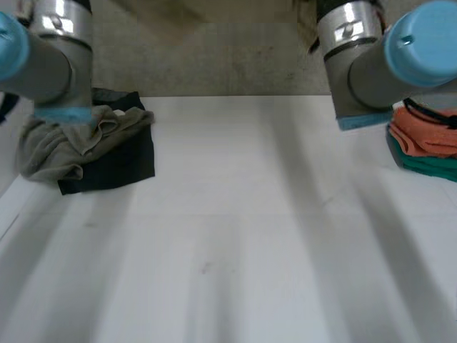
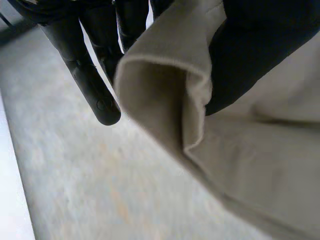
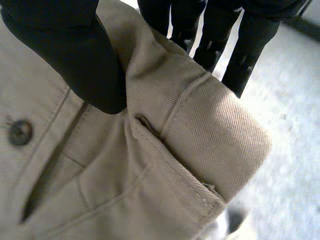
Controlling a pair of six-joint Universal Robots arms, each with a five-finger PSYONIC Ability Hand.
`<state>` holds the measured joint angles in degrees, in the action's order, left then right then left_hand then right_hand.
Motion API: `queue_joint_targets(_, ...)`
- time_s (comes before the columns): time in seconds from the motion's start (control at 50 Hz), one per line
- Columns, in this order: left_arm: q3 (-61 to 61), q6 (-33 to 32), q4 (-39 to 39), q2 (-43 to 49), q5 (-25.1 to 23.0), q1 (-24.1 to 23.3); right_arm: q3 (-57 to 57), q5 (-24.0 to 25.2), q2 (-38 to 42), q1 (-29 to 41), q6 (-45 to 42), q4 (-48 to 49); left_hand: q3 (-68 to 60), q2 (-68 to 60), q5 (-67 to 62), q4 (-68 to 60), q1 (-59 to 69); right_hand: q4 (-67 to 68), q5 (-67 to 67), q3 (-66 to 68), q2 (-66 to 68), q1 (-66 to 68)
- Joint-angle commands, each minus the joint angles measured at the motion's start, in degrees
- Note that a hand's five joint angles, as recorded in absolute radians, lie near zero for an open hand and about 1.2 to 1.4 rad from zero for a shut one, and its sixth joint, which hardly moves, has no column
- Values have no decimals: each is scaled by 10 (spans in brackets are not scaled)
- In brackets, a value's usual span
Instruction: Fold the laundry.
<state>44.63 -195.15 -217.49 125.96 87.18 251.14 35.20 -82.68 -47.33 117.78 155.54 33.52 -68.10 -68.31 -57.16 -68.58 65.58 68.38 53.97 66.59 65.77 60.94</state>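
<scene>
Evidently, a beige buttoned garment [image 3: 150,165] is pinched at a folded edge between the thumb and fingers [image 3: 250,50] of the right hand [image 3: 65,50]; another fold is pinched likewise by the left hand [image 2: 260,50].

Robot lab, two grey arms [image 1: 53,61] over white table [image 1: 235,214], clothes heaps [image 1: 78,146], concrete floor [image 1: 214,61]

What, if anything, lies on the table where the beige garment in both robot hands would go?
Nothing visible does. The grey cloth on a black cloth lies at the table's left edge, the orange cloth and green cloth at its right edge; the middle is bare.
</scene>
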Motion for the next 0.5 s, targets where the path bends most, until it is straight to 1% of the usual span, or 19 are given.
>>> queue_joint_targets(0.02, 107, 26, 42, -70, -26, 1, 79, 22, -37, -12, 5, -54, -119, -117, -128, -114, 144, 116, 160, 134, 142, 191)
queue_joint_targets(0.04, 151, 25, 51, -82, -24, 3, 113, 24, -43, -15, 6, -77, -119, -117, -128, -114, 144, 116, 160, 134, 142, 191)
queue_joint_targets(0.08, 197, 25, 59, -90, -24, 4, 149, 30, -44, -15, 6, -99, -119, -117, -128, -114, 144, 116, 160, 134, 142, 191)
queue_joint_targets(0.12, 272, 21, 62, -96, -24, 3, 208, 45, -42, -16, 6, -134, -119, -117, -128, -114, 144, 116, 160, 134, 142, 191)
queue_joint_targets(0.16, 346, 17, 61, -97, -32, 1, 262, 55, -34, -14, 5, -166, -119, -117, -128, -114, 144, 116, 160, 134, 142, 191)
queue_joint_targets(0.2, 390, 9, 60, -94, -40, -2, 295, 57, -28, -13, 5, -187, -119, -117, -128, -114, 144, 116, 160, 134, 142, 191)
queue_joint_targets(0.24, 442, -8, 55, -81, -56, -6, 333, 58, -19, -12, 2, -214, -119, -117, -128, -114, 144, 116, 160, 134, 142, 191)
queue_joint_targets(0.34, 513, -67, 54, -56, -61, -6, 368, 45, -15, -10, -8, -274, -119, -117, -128, -114, 144, 116, 160, 134, 142, 191)
queue_joint_targets(0.36, 528, -88, 57, -54, -61, -6, 370, 34, -17, -10, -9, -298, -119, -117, -128, -114, 144, 71, 115, 89, 97, 145)
queue_joint_targets(0.38, 535, -98, 58, -55, -61, -6, 370, 28, -19, -10, -9, -311, -64, -62, -74, -59, 89, 37, 81, 55, 63, 112)
queue_joint_targets(0.4, 541, -107, 60, -56, -61, -7, 370, 23, -22, -10, -9, -325, 16, 18, 7, 21, 9, -1, 43, 17, 25, 73)
queue_joint_targets(0.42, 549, -123, 65, -61, -63, -6, 370, 11, -27, -9, -12, -351, 167, 169, 158, 172, -142, -113, -69, -95, -87, -39)
queue_joint_targets(0.48, 563, -145, 89, -83, -61, -6, 371, -10, -42, -5, -13, -392, 341, 343, 332, 346, -316, -342, -298, -324, -316, -268)
queue_joint_targets(0.5, 564, -147, 95, -90, -60, -5, 372, -14, -48, -5, -12, -399, 370, 372, 361, 375, -345, -363, -319, -345, -337, -289)
